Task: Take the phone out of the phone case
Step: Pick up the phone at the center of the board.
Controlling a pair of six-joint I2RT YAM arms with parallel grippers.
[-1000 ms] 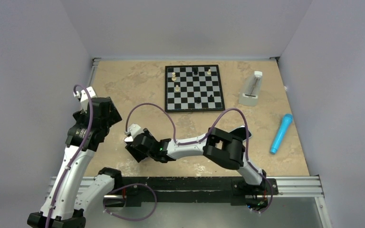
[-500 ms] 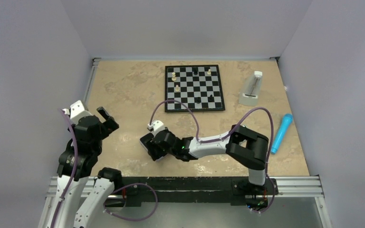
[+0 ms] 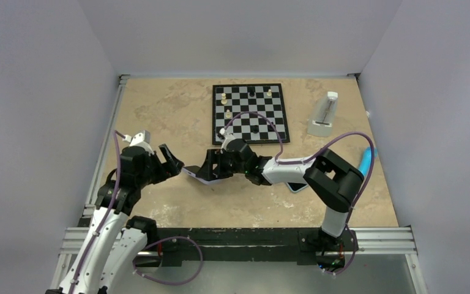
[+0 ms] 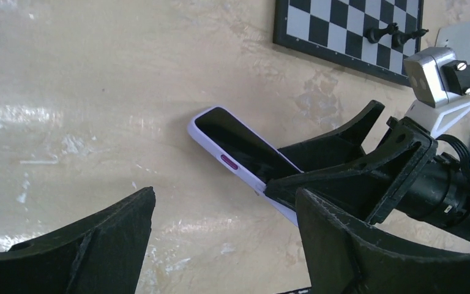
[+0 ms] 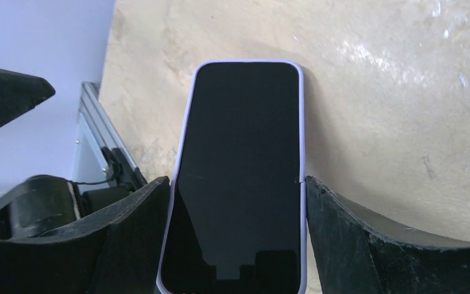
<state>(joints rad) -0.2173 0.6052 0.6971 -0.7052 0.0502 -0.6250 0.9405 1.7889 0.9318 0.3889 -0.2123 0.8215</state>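
A dark-screened phone point(image 5: 238, 153) sits in a lavender phone case point(image 5: 303, 122) with a purple side button point(image 4: 228, 160). My right gripper point(image 5: 237, 181) is shut on the case's long sides, one finger on each edge. In the top view the right gripper point(image 3: 213, 165) holds it at mid-table, and the free end of the case point(image 3: 191, 173) pokes out to the left, tilted down toward the table. My left gripper point(image 3: 174, 162) faces that free end from the left, a short gap away. Its jaws stand open with the free end of the case showing just beyond the left gripper's point(image 4: 225, 195) tips.
A chessboard point(image 3: 251, 113) with a few pieces lies just behind the grippers. A white upright device point(image 3: 322, 115) stands at the back right, with a blue cylinder point(image 3: 362, 160) at the right. A flat light-edged object point(image 3: 297, 186) lies partly under the right arm.
The right arm has carried the cased phone up toward the board. The left arm swung in from the left wall to face the phone, jaws slightly narrower.
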